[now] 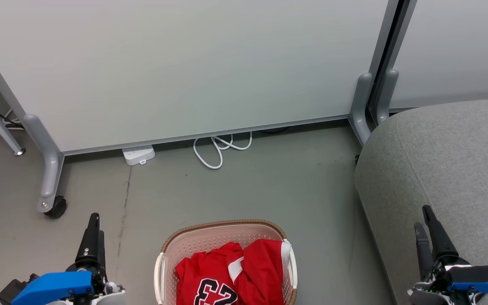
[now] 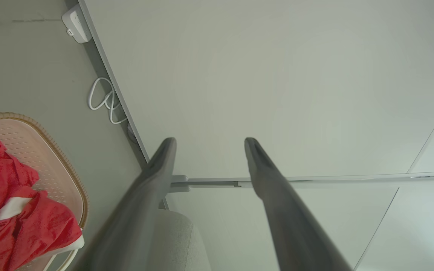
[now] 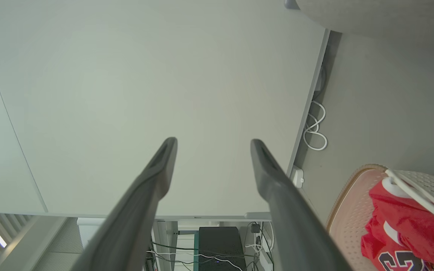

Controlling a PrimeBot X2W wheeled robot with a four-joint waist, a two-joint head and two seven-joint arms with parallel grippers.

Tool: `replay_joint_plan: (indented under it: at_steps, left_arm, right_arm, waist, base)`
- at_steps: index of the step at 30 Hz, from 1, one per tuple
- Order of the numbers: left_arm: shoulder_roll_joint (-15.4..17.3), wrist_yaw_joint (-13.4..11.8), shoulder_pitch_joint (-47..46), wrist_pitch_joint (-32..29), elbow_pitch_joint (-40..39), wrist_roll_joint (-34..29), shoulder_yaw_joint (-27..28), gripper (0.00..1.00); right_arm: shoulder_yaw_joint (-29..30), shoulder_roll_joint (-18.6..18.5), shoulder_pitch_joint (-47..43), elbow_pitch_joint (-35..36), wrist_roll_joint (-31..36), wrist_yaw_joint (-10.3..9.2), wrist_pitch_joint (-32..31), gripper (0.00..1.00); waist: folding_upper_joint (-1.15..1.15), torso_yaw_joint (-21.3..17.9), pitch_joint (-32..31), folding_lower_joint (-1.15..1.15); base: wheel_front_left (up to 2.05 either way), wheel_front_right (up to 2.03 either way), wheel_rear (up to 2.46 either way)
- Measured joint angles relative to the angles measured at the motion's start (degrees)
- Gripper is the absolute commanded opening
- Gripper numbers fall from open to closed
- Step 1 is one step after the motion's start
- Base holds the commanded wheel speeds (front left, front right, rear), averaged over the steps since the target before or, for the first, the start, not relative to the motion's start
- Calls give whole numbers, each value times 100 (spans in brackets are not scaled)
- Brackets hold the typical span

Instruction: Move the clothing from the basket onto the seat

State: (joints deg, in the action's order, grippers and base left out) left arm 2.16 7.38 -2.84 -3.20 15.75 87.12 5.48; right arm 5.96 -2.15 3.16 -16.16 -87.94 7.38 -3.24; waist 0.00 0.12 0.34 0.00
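Note:
The cream basket [image 1: 227, 223] with a brown rim stands on the floor at the bottom middle of the head view. In it lies the red clothing [image 1: 227, 271], a jersey with a black "23" beside a piece with white trim. The light grey seat [image 1: 451, 161] rises at the right. My left gripper [image 1: 95, 218] hangs open left of the basket, and my right gripper [image 1: 422, 217] hangs open over the seat's left edge. Both are empty. The left wrist view shows my left gripper [image 2: 210, 141], the basket [image 2: 47, 165], the clothing [image 2: 9, 210] and the seat [image 2: 175, 233]. The right wrist view shows my right gripper [image 3: 213, 142], the basket [image 3: 352, 203] and the clothing [image 3: 401, 222].
White partition panels [image 1: 193, 63] stand behind on grey feet, one with a black castor [image 1: 55, 206]. A white power strip [image 1: 139, 154] and a looped white cable [image 1: 220, 148] lie at the panel's foot. Grey floor [image 1: 269, 186] stretches between the basket, the panels and the seat.

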Motion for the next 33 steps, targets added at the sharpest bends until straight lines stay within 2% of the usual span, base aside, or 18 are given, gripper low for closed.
replay_joint_plan:
  at_steps: [4,16,33]
  left_arm:
    - [1,0,-23,87,-57,-275,-11,100]
    - [5,0,-112,367,-307,-1369,-37,100]
    - [14,-178,-120,738,-666,-3640,-420,100]
  right_arm:
    - [-10,0,12,35,182,0,82,100]
    - [-170,-2,67,271,1443,0,374,100]
    - [-560,-11,119,481,3485,0,742,100]
  waist:
    - [0,3,5,0]
    - [0,7,19,0]
    - [0,28,30,0]
  base:
    - [0,0,0]
    - [0,0,0]
    - [0,0,0]
